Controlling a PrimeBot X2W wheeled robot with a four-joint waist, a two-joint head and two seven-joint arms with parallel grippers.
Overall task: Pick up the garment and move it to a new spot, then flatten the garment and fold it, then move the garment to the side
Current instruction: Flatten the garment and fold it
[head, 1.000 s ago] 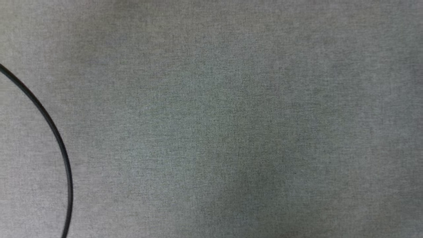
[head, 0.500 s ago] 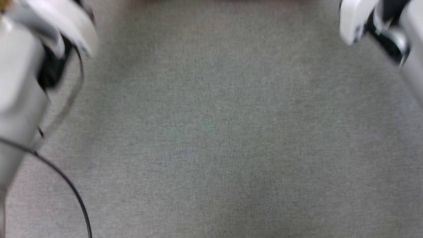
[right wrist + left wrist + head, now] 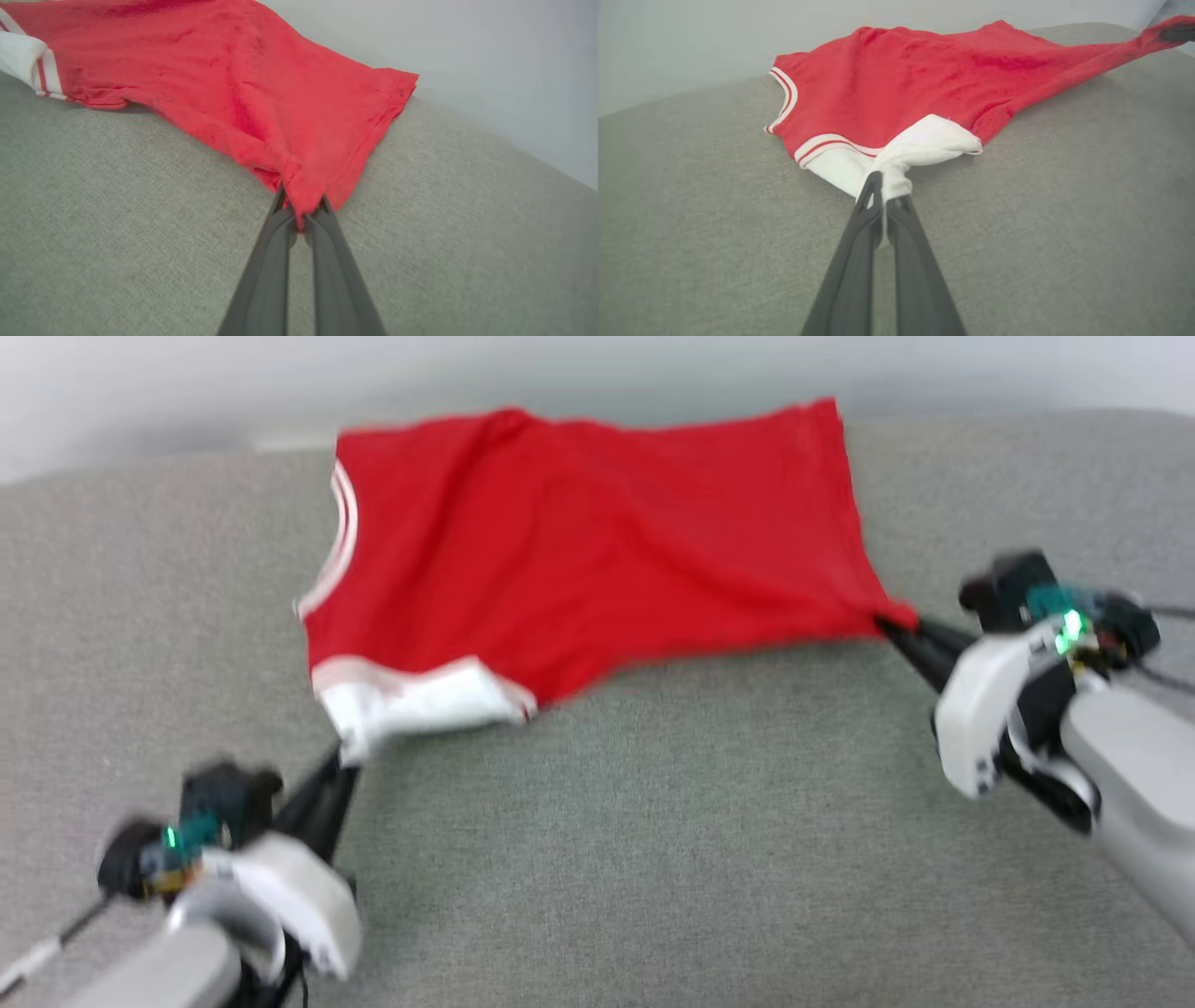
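Observation:
The garment point(image 3: 579, 541) is a red shirt with a white sleeve and red-white stripe trim, spread plain side up across the far part of the grey surface. My left gripper point(image 3: 344, 761) is shut on the white sleeve point(image 3: 920, 144) at the shirt's near-left corner; in the left wrist view my left gripper point(image 3: 883, 193) has bunched white cloth between its tips. My right gripper point(image 3: 887, 623) is shut on the red hem corner at the shirt's right. The right wrist view has my right gripper point(image 3: 301, 212) pinching the garment point(image 3: 224, 70) there. No lettering is visible.
The grey fabric-covered surface point(image 3: 653, 859) stretches wide in front of the shirt. A pale wall point(image 3: 187, 392) runs behind its far edge, right behind the shirt. A thin black cable point(image 3: 65, 924) trails from my left wrist.
The head camera has swung up from bare grey fabric to the shirt and both arms. Half a second ago only blurred forearms showed at the top corners.

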